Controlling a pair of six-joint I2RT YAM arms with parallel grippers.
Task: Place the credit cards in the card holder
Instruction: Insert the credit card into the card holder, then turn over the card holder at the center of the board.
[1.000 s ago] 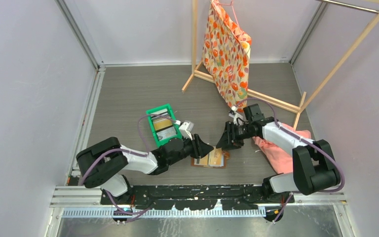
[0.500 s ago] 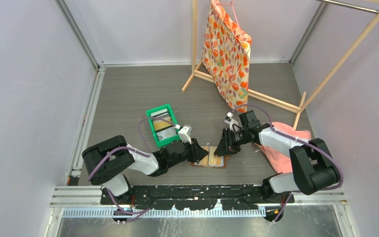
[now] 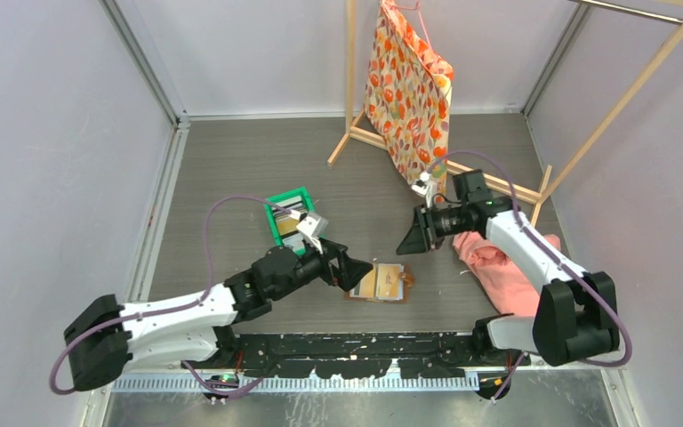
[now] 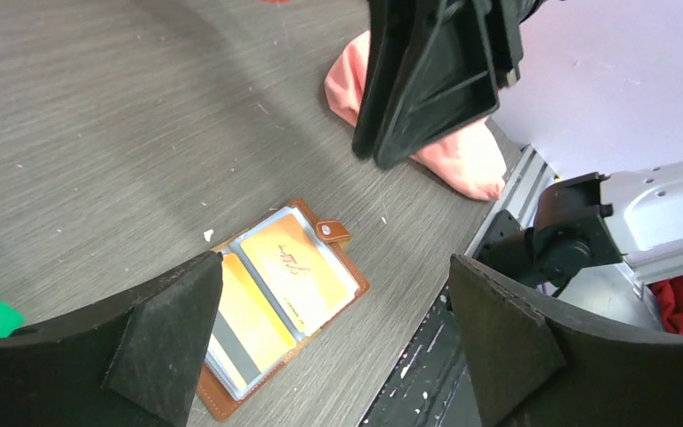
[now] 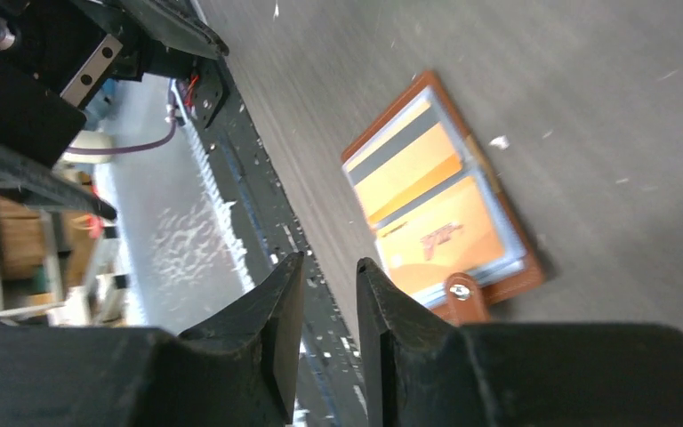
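The brown card holder (image 3: 383, 284) lies open on the table between the two arms, its snap tab (image 4: 333, 233) toward the right arm. Two tan-gold credit cards (image 4: 295, 267) sit in its clear slots, and one of them (image 4: 242, 327) shows a grey stripe. My left gripper (image 3: 353, 269) hovers just left of the holder, open wide with nothing between the fingers (image 4: 156, 342). My right gripper (image 3: 413, 238) hangs above and to the right of the holder. Its jaws stand a narrow gap apart with nothing in them (image 5: 329, 277). The holder (image 5: 440, 209) shows beyond them.
A green plastic bin (image 3: 277, 204) holding more cards stands behind the left arm. A pink cloth (image 3: 502, 267) lies under the right arm. A wooden rack (image 3: 449, 165) with a flowered bag (image 3: 409, 89) stands at the back. The black base rail (image 3: 365, 342) runs along the near edge.
The left gripper has opened wide and lifted beside the holder. The right gripper has pulled up from the holder's edge.
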